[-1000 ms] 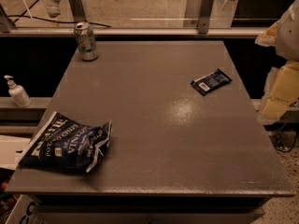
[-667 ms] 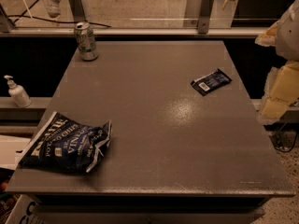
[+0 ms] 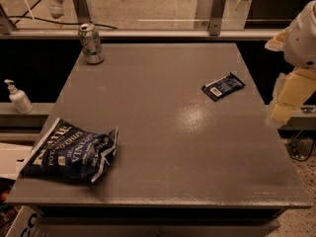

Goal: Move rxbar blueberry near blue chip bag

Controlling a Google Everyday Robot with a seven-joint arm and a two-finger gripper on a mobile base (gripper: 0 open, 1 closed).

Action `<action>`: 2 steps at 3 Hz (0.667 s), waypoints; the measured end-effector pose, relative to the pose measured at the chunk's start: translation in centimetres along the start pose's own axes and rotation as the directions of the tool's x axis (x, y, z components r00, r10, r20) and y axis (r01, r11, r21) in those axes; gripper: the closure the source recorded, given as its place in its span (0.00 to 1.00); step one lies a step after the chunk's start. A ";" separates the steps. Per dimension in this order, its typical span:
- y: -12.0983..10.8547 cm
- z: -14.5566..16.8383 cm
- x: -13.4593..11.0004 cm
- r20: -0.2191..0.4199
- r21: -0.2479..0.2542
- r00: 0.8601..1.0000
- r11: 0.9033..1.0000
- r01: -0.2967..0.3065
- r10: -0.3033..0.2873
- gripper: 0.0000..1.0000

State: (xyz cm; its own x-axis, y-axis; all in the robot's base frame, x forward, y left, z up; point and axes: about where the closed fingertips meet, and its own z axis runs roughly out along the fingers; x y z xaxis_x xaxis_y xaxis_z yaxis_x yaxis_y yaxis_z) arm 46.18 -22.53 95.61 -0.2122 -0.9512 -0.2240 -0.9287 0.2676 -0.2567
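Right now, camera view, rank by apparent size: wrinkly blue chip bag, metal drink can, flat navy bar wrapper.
Blue chip bag
then can and bar wrapper, too alike to rank.
Gripper: beyond table's right edge.

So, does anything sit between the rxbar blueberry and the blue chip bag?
Nothing visible: bare table separates the rxbar blueberry and the blue chip bag. The can stands at the far-left corner, off that line. The gripper hangs off the table's right edge.

The bar [image 3: 223, 86] was dark blue with a white patch, the chip bag [image 3: 69, 152] blue with white letters. The cream gripper [image 3: 282, 110] hung right of the grey table [image 3: 163, 172].
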 end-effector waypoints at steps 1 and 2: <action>-3.0 3.7 1.2 0.043 0.029 0.999 1.000 0.005 -0.006 0.00; -6.6 6.7 2.4 0.057 0.074 0.998 0.997 -0.025 0.020 0.00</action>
State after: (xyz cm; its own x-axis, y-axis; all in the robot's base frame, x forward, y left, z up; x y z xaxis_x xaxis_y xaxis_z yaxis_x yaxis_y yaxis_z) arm 53.88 -25.52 90.44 -0.2133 -0.9353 -0.2824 -0.8981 0.3015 -0.3201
